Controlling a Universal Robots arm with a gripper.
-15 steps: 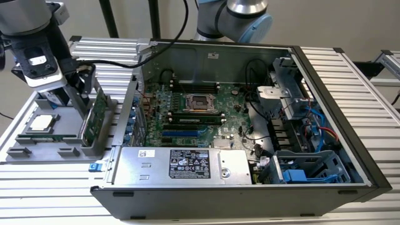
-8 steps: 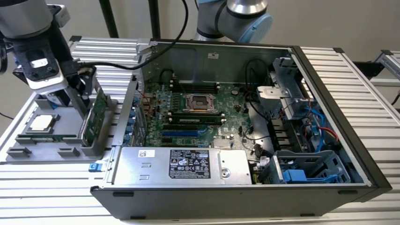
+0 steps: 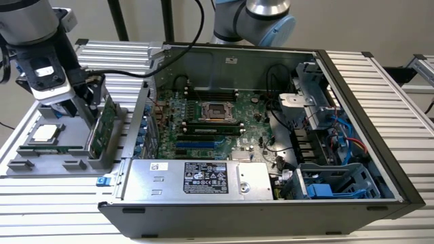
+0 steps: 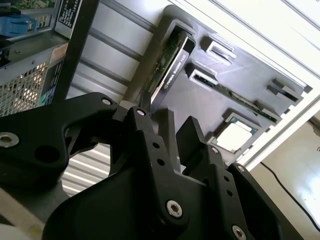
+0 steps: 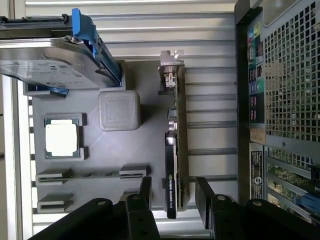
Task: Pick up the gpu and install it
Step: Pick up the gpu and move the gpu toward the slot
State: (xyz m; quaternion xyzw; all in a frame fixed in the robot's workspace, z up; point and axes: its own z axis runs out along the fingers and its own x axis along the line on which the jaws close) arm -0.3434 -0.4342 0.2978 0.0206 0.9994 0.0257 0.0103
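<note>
Ribbed aluminium table, grey parts tray on it at the exterior view's left, open computer case just beside. On edge in the tray's long slot, the gpu, silver bracket at the end away from the gripper. Its fingers apart, straddling the card's near end with a gap either side, nothing held. Step in hand, by judgement: the grasp. Best done square to the card, pads flat on the cooler face and the board face, deep enough for a firm hold yet clear of the slot walls; off-centre closing likely to tilt the card in its slot. Sharing the tray: processor chip in its pocket, hard drive in blue frame, both apart from the card. Motherboard exposed inside the case. Pale wall behind, black cable drooping over the case's rear edge.
</note>
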